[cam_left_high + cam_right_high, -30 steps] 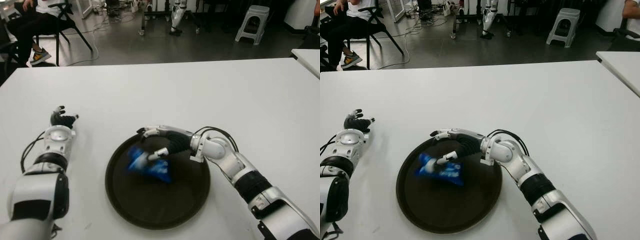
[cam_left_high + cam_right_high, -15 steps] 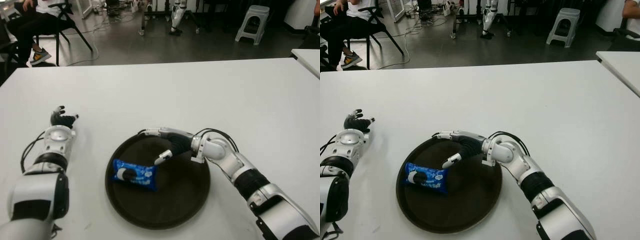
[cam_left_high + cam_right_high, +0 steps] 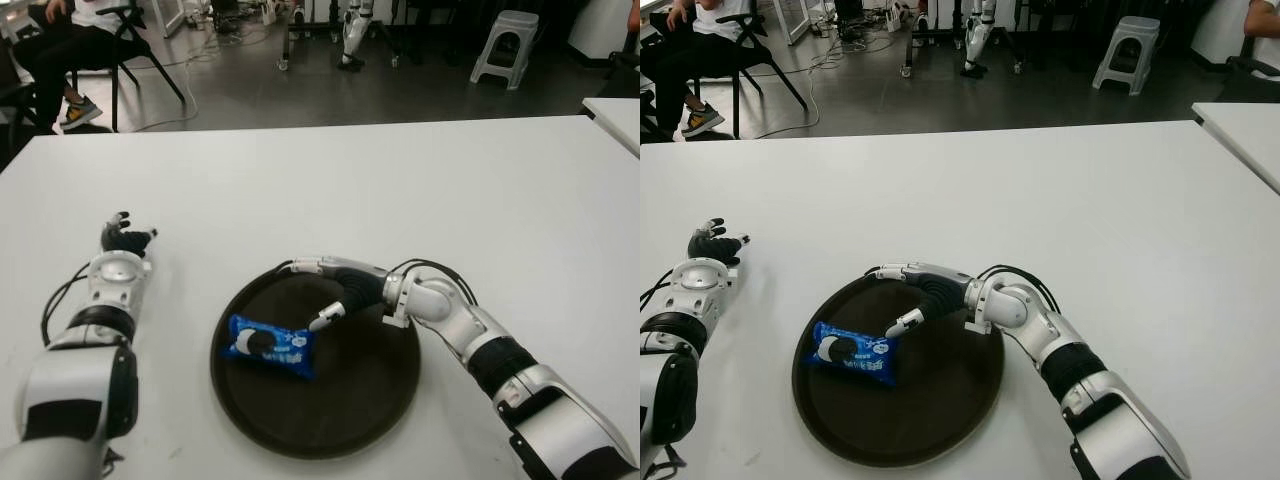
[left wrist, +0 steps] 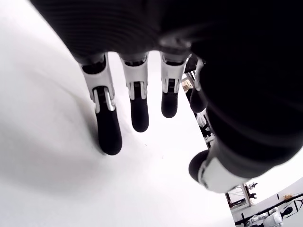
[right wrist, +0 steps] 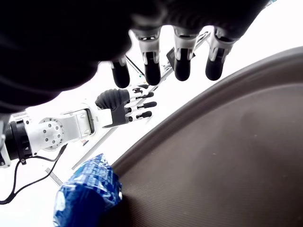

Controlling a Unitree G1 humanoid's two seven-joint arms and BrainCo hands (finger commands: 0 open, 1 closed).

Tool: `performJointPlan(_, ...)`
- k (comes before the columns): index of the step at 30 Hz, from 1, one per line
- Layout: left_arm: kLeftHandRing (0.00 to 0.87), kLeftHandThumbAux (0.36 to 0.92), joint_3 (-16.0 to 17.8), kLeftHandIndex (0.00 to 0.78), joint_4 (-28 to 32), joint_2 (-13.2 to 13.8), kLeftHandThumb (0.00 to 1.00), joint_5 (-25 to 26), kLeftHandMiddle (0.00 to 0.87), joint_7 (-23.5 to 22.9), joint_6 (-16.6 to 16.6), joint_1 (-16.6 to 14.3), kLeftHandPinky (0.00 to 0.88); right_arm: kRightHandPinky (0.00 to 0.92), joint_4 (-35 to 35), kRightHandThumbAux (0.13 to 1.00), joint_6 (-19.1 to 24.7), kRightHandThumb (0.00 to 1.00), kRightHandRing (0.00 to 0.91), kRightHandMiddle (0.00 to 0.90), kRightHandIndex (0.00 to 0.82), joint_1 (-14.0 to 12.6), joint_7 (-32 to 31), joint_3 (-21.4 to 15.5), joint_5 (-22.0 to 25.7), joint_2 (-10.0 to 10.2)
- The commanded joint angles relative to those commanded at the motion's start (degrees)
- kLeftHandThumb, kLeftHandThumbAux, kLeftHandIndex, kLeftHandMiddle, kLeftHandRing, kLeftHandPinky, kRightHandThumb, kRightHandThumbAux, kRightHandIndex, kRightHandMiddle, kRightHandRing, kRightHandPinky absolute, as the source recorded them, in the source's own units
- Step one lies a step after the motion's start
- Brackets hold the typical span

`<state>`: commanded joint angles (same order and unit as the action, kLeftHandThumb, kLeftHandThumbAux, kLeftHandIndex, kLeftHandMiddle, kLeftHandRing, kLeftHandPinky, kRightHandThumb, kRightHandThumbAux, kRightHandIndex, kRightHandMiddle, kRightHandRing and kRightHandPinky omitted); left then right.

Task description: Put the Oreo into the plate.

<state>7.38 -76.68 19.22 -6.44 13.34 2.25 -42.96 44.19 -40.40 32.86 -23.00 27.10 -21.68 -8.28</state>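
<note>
The Oreo pack [image 3: 267,345] lies flat inside the dark plate [image 3: 370,400] — placement looks done — with the right hand [image 3: 325,290] spread empty just beside it, needing only withdrawal; the left hand [image 3: 125,240] shows open on the counter [image 3: 400,190].

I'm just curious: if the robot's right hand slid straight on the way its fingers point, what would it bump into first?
Probably nothing on the plate: the right hand points along its far rim, passing behind the Oreo pack. Beyond lies the robot's left hand, though depth is uncertain.
</note>
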Motion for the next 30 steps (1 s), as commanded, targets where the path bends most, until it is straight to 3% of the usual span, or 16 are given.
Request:
performJointPlan(12, 0.13, 0.758, 0.0, 0.059, 0.0, -0.1, 0.27, 0.0, 0.108, -0.2, 0.0, 0.1, 0.136, 0.0, -0.3, 0.328, 0.0, 0.0, 0.0, 0.0, 0.0, 0.1, 2.1, -0.2, -1.9, -0.7)
performJointPlan(18, 0.14, 0.765, -0.2, 0.07, 0.0, -0.3, 0.285, -0.2, 0.116, 0.2, 0.0, 0.3, 0.149, 0.0, -0.7, 0.342, 1.1, 0.0, 0.0, 0.0, 0.0, 0.8, 2.3, -1.8, -1.2, -2.5)
performJointPlan(21, 0.144, 0.767, -0.1, 0.073, 0.0, -0.3, 0.278, 0.0, 0.117, 0.2, 0.1, 0.3, 0.158, 0.0, 3.7, 0.355, 1.9, 0.0, 0.0, 0.0, 0.0, 4.1, 5.2, -3.9, -1.6, -4.2)
performJointPlan(26, 0.145, 0.762, 0.4, 0.075, 0.1, -0.3, 0.273, 0.4, 0.116, -0.1, 0.4, 0.5, 0.163, 0.0, 13.0, 0.361, 1.4, 0.0, 0.0, 0.0, 0.0, 7.4, 12.5, -6.0, -3.0, -6.4)
performJointPlan(30, 0.142, 0.754, 0.6, 0.07, 0.1, -0.4, 0.274, 0.6, 0.119, -0.2, 0.4, 0.5, 0.155, 0.0, 17.9, 0.357, 0.7, 0.0, 0.0, 0.0, 0.0, 8.8, 15.9, -7.1, -2.8, -6.8)
